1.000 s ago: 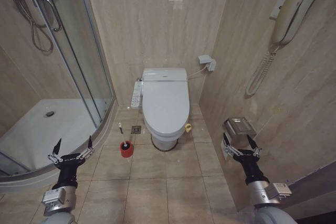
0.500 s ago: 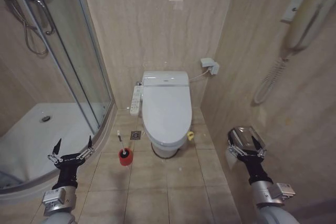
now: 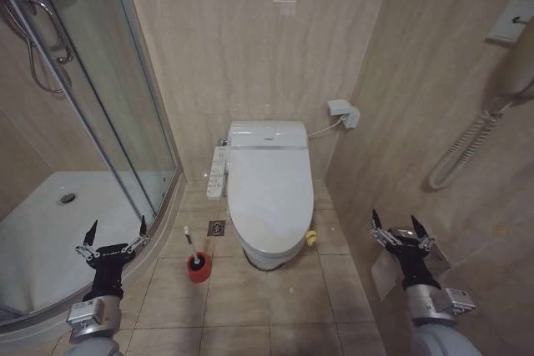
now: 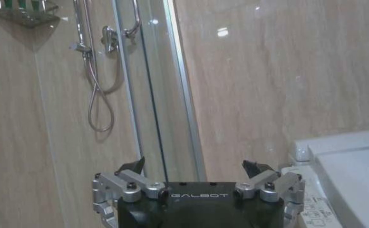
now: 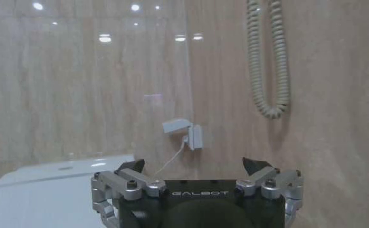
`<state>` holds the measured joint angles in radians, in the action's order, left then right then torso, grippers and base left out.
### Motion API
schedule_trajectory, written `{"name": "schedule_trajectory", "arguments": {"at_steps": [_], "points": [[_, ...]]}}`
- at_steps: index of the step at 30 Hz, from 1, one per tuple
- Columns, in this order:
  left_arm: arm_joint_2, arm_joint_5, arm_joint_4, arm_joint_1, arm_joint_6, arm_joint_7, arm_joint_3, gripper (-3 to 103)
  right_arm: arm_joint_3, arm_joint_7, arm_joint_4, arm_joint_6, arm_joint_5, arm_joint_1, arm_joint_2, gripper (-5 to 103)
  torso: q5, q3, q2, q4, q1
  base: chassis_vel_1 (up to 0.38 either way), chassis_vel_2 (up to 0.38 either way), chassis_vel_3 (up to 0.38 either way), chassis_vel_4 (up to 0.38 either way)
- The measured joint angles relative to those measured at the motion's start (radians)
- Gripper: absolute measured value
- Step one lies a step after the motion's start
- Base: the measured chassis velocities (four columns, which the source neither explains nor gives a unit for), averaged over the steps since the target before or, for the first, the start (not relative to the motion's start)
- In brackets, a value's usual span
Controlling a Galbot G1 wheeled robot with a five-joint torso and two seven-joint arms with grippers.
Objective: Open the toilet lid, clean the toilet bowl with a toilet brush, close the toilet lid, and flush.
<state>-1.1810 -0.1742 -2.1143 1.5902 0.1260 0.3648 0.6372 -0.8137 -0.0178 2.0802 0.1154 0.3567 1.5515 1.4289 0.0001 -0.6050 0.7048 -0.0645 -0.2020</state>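
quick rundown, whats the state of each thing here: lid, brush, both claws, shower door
toilet lid: down, closed over the bowl
toilet brush: standing upright in its red holder on the floor, untouched
left claw: open, empty, held low near the shower base
right claw: open, empty, held low by the wall
wall phone handset: hung on the wall, coiled cord hanging
shower door: cannot tell if fully shut

Glass shower enclosure (image 3: 100, 106) at left; corded wall phone (image 3: 501, 97) at right
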Motion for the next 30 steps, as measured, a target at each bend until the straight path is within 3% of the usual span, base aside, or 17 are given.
{"name": "schedule_trajectory", "arguments": {"at_steps": [17,30], "points": [[0.0,0.0,0.0,-0.001,0.0,0.0,0.0,100,0.011,-0.02,-0.045,-0.005,-0.078,-0.033,-0.02,100,-0.0001,-0.001,-0.001,0.0006,-0.002,-0.094,0.102,0.098,-0.106],[0.0,0.0,0.0,-0.001,0.0,0.0,0.0,100,0.147,-0.018,-0.224,-0.003,-0.175,-0.068,-0.17,100,-0.0001,0.0,0.0,0.0004,-0.001,0.032,-0.032,-0.02,0.023]]}}
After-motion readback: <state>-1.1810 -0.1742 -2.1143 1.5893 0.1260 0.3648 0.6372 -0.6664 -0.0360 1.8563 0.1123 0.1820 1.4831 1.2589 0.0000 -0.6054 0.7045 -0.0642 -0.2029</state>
